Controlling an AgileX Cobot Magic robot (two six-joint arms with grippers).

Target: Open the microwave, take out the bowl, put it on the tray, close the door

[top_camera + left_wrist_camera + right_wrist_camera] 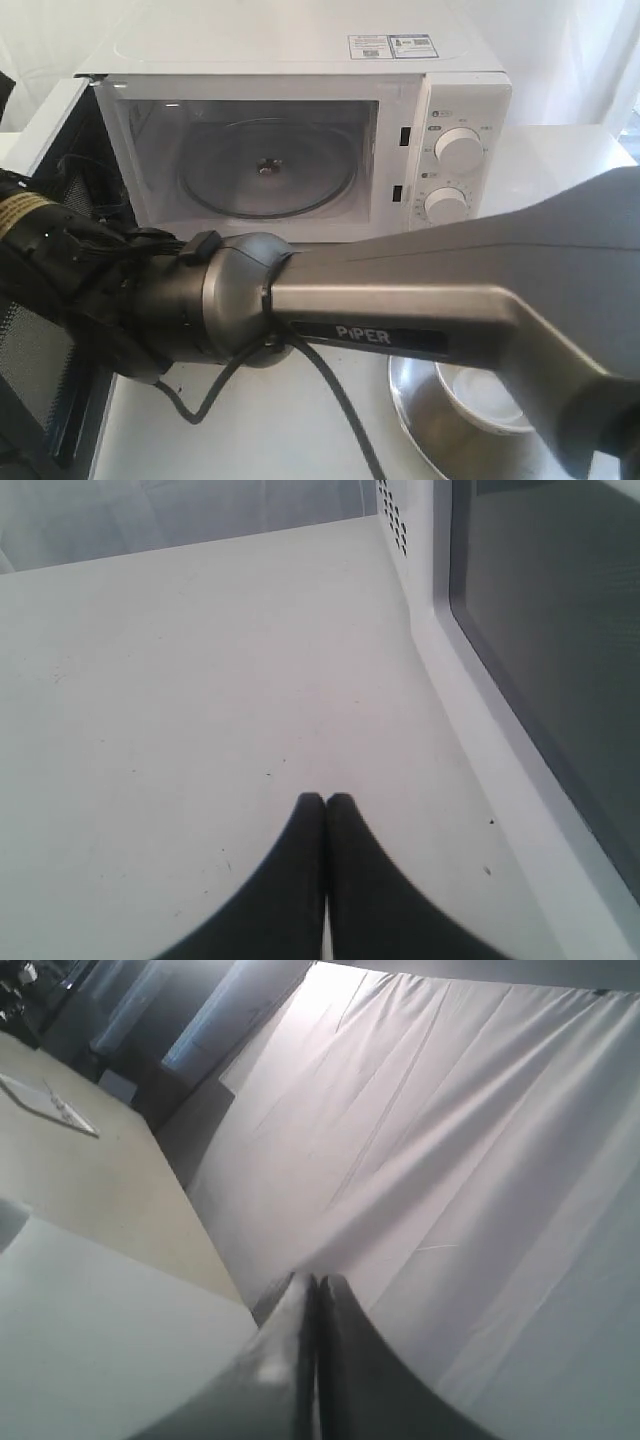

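My right arm (450,290) fills the foreground, crossing in front of the microwave (300,60). The door (45,125) stands swung wide and the glass turntable (265,165) inside is bare. The tray (410,400) sits on the table (280,420) out front with the bowl (485,395) resting in it, so I judge only the closing is left. My left gripper (325,805), fingers pressed together, hangs over bare table just beside the door's dark window, with open room to push. My right gripper (317,1282), likewise closed on nothing, points off at a curtain (480,1160).
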